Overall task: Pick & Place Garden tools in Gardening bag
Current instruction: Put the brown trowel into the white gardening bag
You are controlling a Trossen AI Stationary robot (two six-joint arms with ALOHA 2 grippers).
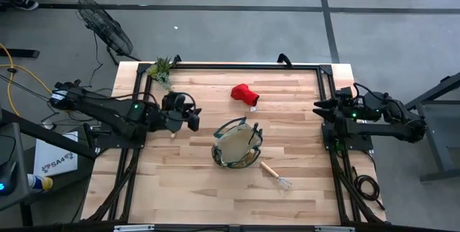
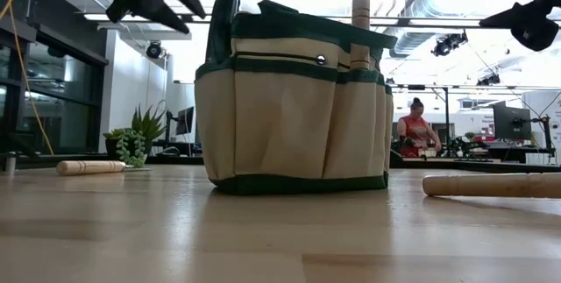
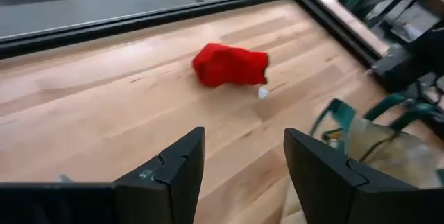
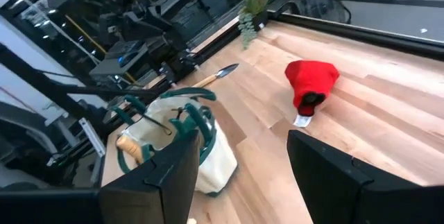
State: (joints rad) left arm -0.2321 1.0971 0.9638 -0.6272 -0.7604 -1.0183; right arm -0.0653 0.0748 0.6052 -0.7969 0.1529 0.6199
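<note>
The left gripper (image 1: pixel 188 113) is held open and empty above the worktop, left of the gardening bag (image 1: pixel 237 144), with the red glove (image 3: pixel 230 65) beyond it, towards the far edge, so that the trowel can seemingly be approached next. The bag is stood mid-worktop with a wooden handle (image 2: pixel 360 10) already protruding. A wire rake (image 1: pixel 276 175) lies just beside it, nearer the front edge, and the trowel (image 4: pixel 211 77) beneath the left arm. The right gripper (image 1: pixel 322 110) is parked open at the right edge.
</note>
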